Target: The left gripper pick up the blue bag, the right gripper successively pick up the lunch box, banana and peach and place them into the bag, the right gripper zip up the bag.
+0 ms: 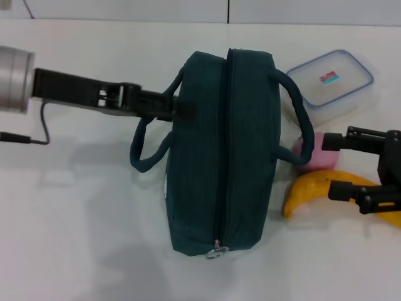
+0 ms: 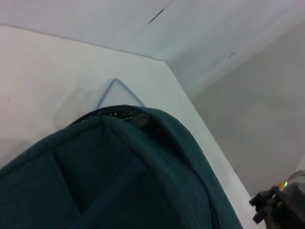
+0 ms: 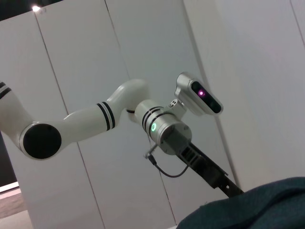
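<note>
The blue bag (image 1: 222, 157) lies in the middle of the table with its zipper open and the metal ring toward me. My left gripper (image 1: 178, 111) reaches in from the left and is shut on the blue bag where the left rope handle meets the bag's side. The bag (image 2: 109, 176) fills the lower part of the left wrist view. My right gripper (image 1: 341, 164) stands open to the right of the bag, one finger over the peach (image 1: 319, 155), the other over the banana (image 1: 313, 188). The lunch box (image 1: 331, 78) sits behind them at the back right.
The bag's right handle (image 1: 301, 116) loops out toward the peach and the lunch box. A black cable (image 1: 37, 135) trails from the left wrist. The table's back edge meets a white wall. In the right wrist view the left arm (image 3: 167, 131) shows above the bag's corner (image 3: 257, 205).
</note>
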`<state>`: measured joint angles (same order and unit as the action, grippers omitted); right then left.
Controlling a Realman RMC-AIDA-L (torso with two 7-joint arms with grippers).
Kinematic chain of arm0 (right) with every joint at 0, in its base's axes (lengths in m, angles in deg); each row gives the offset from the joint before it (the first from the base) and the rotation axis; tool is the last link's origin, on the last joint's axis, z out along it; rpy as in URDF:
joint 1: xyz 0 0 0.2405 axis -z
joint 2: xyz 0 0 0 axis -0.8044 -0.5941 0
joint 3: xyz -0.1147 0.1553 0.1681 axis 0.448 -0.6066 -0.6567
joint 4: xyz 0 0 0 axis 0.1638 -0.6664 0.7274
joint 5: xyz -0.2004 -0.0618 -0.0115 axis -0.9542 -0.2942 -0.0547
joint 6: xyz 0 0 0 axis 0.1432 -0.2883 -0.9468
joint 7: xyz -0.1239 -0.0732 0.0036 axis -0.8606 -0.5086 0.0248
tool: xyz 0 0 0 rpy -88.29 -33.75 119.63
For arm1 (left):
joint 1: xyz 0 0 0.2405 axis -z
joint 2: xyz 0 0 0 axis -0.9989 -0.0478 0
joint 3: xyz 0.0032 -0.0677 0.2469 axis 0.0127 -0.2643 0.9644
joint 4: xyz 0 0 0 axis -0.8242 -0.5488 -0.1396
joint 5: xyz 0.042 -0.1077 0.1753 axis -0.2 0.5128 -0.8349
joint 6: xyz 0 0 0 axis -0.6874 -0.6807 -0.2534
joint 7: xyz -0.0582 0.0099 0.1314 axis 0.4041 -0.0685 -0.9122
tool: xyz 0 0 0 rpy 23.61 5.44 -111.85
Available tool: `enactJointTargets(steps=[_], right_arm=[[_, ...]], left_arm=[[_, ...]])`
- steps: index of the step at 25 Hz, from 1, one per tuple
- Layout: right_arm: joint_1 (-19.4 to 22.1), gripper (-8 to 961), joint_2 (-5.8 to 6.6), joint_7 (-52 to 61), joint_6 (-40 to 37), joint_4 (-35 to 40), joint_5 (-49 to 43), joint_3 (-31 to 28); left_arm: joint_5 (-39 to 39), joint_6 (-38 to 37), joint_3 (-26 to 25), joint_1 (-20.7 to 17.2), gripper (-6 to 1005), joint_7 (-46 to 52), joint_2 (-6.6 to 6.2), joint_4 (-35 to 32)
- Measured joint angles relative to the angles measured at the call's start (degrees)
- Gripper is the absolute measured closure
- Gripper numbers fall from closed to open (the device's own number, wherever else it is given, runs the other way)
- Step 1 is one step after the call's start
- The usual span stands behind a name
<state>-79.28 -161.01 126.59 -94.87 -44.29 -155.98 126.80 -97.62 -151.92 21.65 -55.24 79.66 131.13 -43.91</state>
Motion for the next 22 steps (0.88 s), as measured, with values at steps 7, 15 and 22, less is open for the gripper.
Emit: enactJointTargets(steps=[7, 15, 22], right_arm=[[1.0, 97, 0.00, -0.3, 0.0, 0.0, 0.0, 0.0], [2.1, 98, 0.00, -0.3, 0.0, 0.0, 0.0, 0.0], [3.3, 98, -0.03, -0.4, 0.0, 0.0, 0.2, -0.1]], left_arm=[[-3.9, 0.6, 0.2, 3.1, 169, 5.9, 1.31, -1.5], [-8.9, 2.2, 0.4, 5.0, 181, 7.3, 2.20, -2.3], [-9.0, 2.2, 0.4, 5.3, 201, 6.4, 1.89, -1.7]])
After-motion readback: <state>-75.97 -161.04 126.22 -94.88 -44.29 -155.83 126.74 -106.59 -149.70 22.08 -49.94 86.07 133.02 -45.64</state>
